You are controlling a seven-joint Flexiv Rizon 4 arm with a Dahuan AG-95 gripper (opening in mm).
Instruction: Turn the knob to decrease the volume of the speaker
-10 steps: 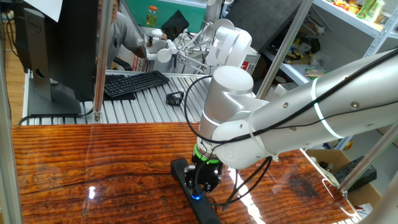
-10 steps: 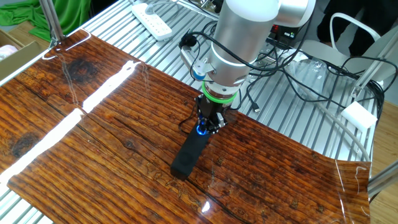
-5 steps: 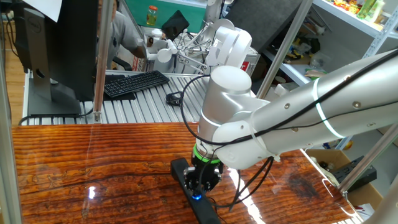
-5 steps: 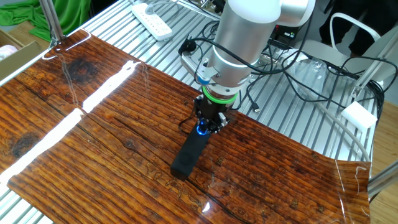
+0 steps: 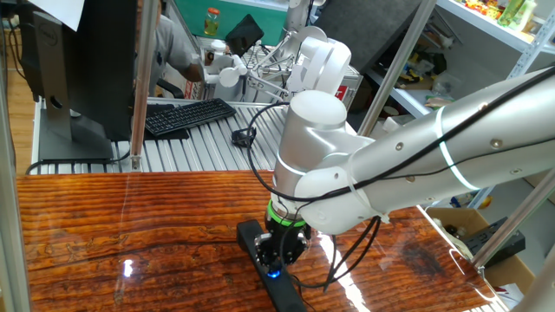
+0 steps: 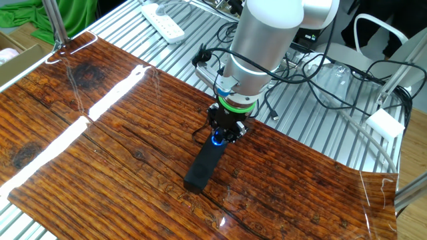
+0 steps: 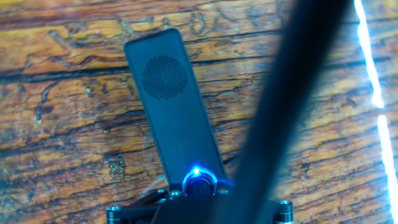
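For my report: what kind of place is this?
Probably a robotics lab: a robot arm works at a wood-grain table, with a keyboard and storage shelves behind.

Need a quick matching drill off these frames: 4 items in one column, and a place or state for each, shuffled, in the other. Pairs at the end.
Items:
1. knob
2. speaker
3. keyboard
4. power strip

Places/states:
A. white, on the metal slats past the wooden table's far edge
B. glowing blue, right under the hand
C. black, on the metal slats next to the monitor
D. long black bar lying flat on the wooden table

Pairs: 1-B, 2-D, 3-C, 4-A
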